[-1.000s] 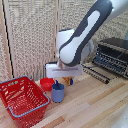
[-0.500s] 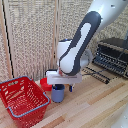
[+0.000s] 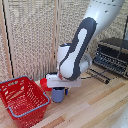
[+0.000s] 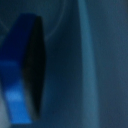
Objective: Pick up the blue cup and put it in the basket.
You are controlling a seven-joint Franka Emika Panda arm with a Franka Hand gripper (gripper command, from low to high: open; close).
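The blue cup stands upright on the wooden table, just to the exterior view's right of the red basket. My gripper is straight over the cup, its flat white end piece resting low at the cup's rim, with one finger showing just right of the cup and the other hidden. In the wrist view one dark-blue finger is very close, with the cup's blue surface filling the rest. The other finger does not show there, but the jaws are still closing, not yet shut on the cup.
A low red bowl peeks out behind the cup and the end piece. A black appliance stands at the back on the exterior view's right. A woven screen forms the back wall.
The arm has come straight down, bringing the end piece from above the cup onto its rim. The cup and basket have not moved.
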